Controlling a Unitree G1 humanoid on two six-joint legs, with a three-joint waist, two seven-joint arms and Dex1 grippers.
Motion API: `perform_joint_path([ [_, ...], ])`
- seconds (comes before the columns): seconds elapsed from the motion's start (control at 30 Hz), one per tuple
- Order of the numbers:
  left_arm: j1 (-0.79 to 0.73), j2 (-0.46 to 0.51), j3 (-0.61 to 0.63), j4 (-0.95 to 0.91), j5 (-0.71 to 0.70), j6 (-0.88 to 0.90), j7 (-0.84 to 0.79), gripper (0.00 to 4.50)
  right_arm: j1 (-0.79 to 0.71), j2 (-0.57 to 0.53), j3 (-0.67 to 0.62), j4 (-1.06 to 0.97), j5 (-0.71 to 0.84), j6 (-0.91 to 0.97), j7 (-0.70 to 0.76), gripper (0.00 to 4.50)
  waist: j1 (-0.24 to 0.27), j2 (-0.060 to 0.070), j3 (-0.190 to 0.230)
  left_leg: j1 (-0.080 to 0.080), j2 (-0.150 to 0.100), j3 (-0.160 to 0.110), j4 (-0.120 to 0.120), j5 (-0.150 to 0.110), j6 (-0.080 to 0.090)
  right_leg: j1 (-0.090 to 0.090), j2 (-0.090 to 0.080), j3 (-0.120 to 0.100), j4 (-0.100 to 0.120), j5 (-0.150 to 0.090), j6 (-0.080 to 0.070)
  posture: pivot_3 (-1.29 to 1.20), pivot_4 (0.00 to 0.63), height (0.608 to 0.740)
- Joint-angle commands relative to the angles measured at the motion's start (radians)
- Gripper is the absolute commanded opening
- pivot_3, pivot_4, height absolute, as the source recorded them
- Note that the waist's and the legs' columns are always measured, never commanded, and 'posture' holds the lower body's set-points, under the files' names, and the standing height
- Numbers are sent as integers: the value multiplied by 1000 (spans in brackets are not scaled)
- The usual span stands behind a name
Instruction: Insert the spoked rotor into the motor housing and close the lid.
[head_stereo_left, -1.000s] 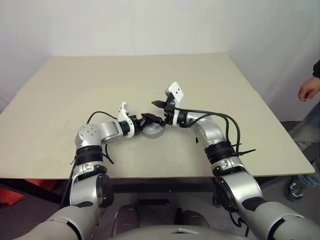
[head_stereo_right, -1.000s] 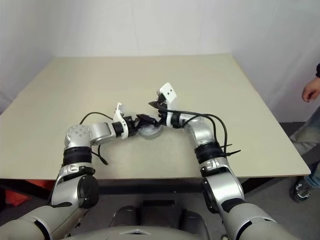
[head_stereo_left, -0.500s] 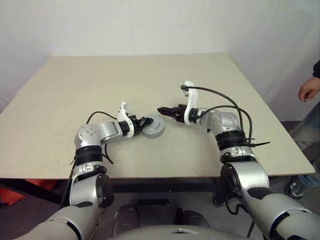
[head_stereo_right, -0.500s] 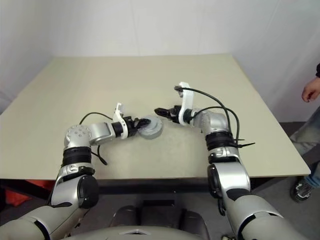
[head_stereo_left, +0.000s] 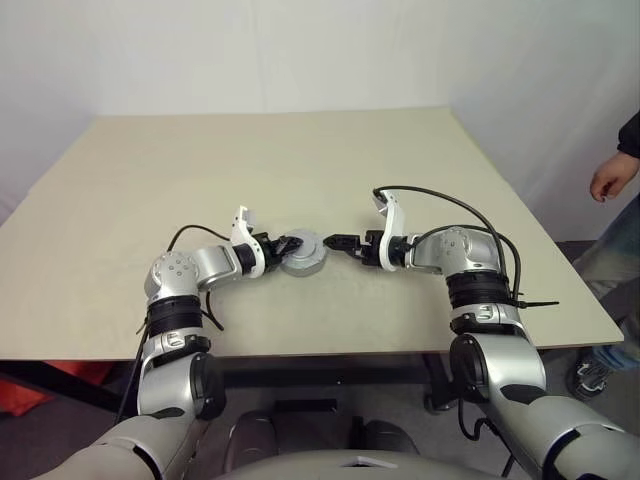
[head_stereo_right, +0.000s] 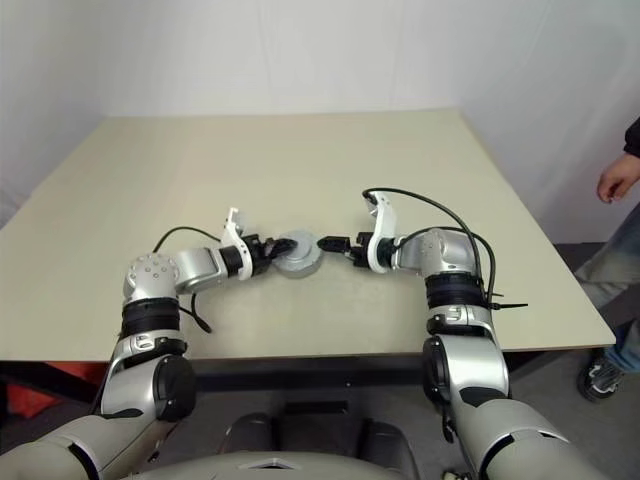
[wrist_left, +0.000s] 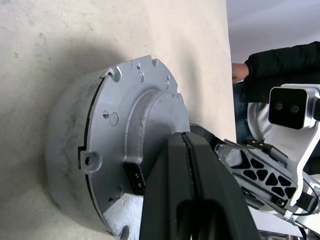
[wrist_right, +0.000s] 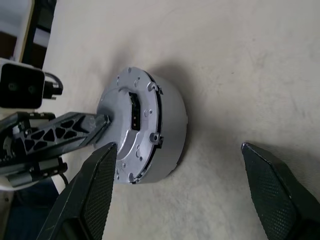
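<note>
Apparently done: lid (wrist_right: 131, 150) sits closed on the housing (wrist_right: 170, 135) mid-surface (head_stereo_left: 300, 170). My left claw (head_stereo_left: 287, 243), shut, touches the lid; my right claw (head_stereo_left: 338, 241) gapes wide just beside.

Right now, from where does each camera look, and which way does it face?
Left eye and right eye views: from the head, looking forward and down over the table; both arms show, and a person's hand at the table's right.
Left wrist view: along the shut left claw, resting on the lid.
Right wrist view: between the open right claw's fingers, toward the closed motor housing.
Shared: both wrist views show the lid and the opposite claw.
</note>
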Motion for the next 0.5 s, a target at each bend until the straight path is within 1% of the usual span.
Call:
perform_joint_path([
  [0.03,28,15,-8,0,33,16,38,0,-11,35,-23,90,2,-11,-53,4483,-1,0,-1,2,0,0,-1,0,0,1,0,0,0,0,0,0,0,740],
  [0.17,36,18,-7,-11,29,19,43,0,-31,61,-41,128,18,-4,-63,4483,-2,-1,-1,10,0,1,-4,1,-1,4,1,0,0,-1,1,0,0,740],
  [0.5,40,16,-9,-26,34,17,50,0,-47,107,0,108,44,37,1,4483,-5,-3,-4,9,0,1,-8,1,-2,0,2,0,0,0,1,0,0,740],
])
